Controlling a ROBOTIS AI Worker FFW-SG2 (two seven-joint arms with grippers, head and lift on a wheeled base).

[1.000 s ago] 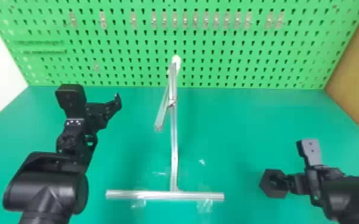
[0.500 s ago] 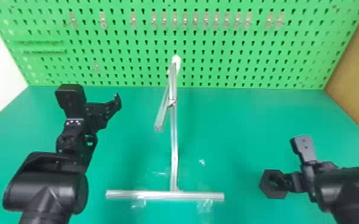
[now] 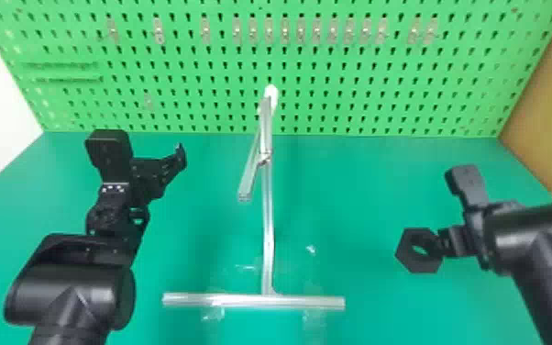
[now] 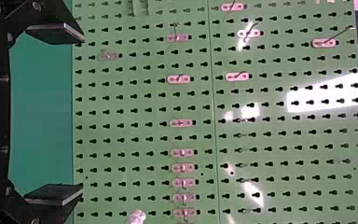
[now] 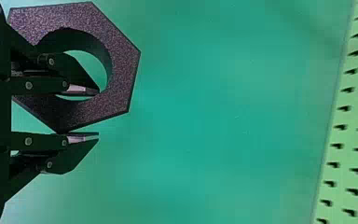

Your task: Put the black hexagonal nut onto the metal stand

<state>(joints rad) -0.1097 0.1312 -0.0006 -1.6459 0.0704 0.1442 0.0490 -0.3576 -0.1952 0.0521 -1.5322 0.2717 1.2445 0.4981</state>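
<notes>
Black and speckled, the hexagonal nut (image 3: 408, 261) was gripped by the right hand (image 3: 442, 243), one finger (image 5: 81, 89) passing through its round hole and the other (image 5: 81, 137) lying along an outer edge, so that the ring's wall sat pinched between them. It was over the right part of the green counter (image 3: 357, 183), well apart from the metal stand (image 3: 267, 229); it was held in the air, not touching the counter. The stand rose near the middle, its straight crossbar (image 3: 252, 301) lying across the front, a slanting arm (image 3: 250, 176) reaching forward from the upright, and a white tip (image 3: 270, 94) at the top. Clear tape (image 3: 314, 316) showed by the crossbar. To the left of the stand, the left hand (image 3: 146, 160) was wide open, holding nothing, its fingers spread before the green pegboard (image 3: 380, 91) with its row of small hooks (image 3: 317, 31).
</notes>
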